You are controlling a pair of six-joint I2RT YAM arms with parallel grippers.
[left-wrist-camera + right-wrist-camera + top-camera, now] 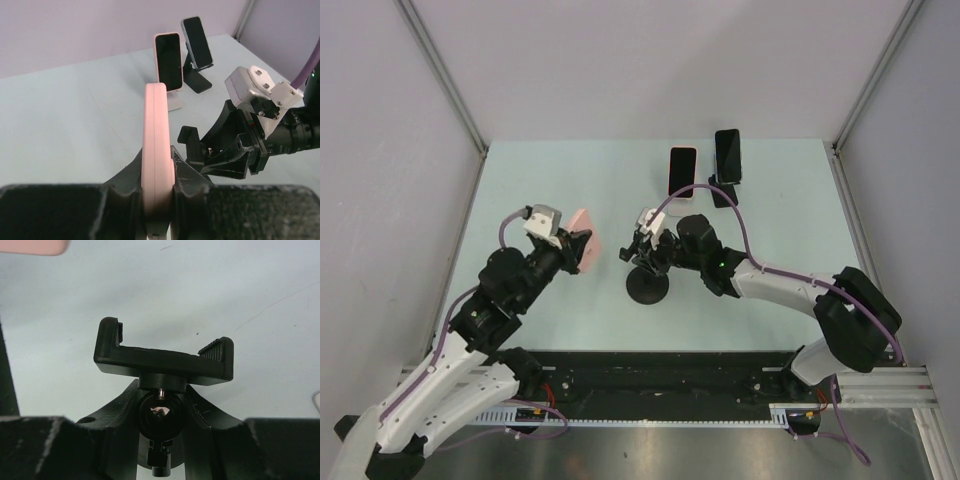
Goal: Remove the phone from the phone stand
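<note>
My left gripper is shut on the pink phone, which it holds edge-on and upright between both jaws. The phone is clear of the black phone stand, a little to its left. The stand's clamp cradle is empty, its two arms pointing up. My right gripper is shut on the stand's ball joint just under the cradle. In the left wrist view the cradle's arm shows right of the phone. A pink corner of the phone shows at the top left of the right wrist view.
At the back of the table a pink-cased phone leans on a white stand. Beside it a dark phone sits on a black stand. Grey walls enclose the table on three sides.
</note>
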